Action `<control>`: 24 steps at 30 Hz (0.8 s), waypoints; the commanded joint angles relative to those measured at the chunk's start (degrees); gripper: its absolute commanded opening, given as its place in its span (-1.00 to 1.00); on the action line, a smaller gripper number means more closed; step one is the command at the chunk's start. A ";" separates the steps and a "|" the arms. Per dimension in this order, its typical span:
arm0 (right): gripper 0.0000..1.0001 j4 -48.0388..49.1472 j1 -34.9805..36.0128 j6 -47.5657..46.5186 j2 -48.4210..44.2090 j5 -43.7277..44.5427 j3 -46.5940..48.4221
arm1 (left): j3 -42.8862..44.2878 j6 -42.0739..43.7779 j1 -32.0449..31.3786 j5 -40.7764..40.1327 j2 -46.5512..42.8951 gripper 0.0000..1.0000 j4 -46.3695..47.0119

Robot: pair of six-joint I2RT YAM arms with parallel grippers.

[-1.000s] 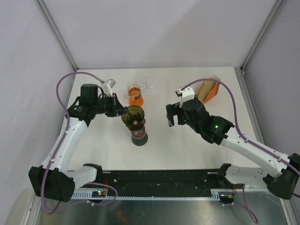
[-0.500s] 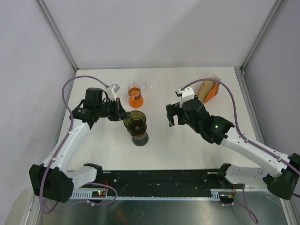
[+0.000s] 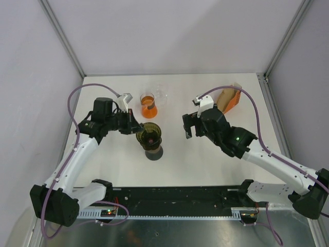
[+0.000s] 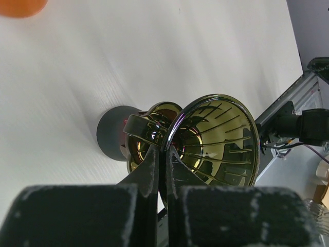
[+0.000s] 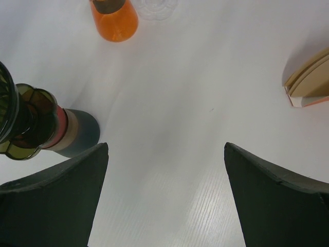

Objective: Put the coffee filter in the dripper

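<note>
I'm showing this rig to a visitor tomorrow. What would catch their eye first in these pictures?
First, the glossy amber-green dripper mid-table, with the left gripper pinching its rim, jaws shut. Next, the bright orange flask just behind it. On the dripper's other side, the right gripper hovers with its jaws wide open, and the brown filters sit untouched near the far right corner.
</note>
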 commanded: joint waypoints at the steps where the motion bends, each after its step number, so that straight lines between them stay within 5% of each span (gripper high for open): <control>1: 0.99 0.69 -0.56 -0.71 -0.92 0.82 2.11 | 1.84 2.06 -0.85 -0.42 -2.03 -0.99 -0.04; 12: 0.99 0.32 -0.78 -0.46 -0.36 0.36 2.14 | -0.13 2.13 -1.79 0.85 -1.23 -0.94 0.63; 24: 0.99 -0.75 -0.81 -0.18 -0.90 0.63 2.11 | -0.07 2.12 -1.82 -0.58 -1.23 -0.09 1.25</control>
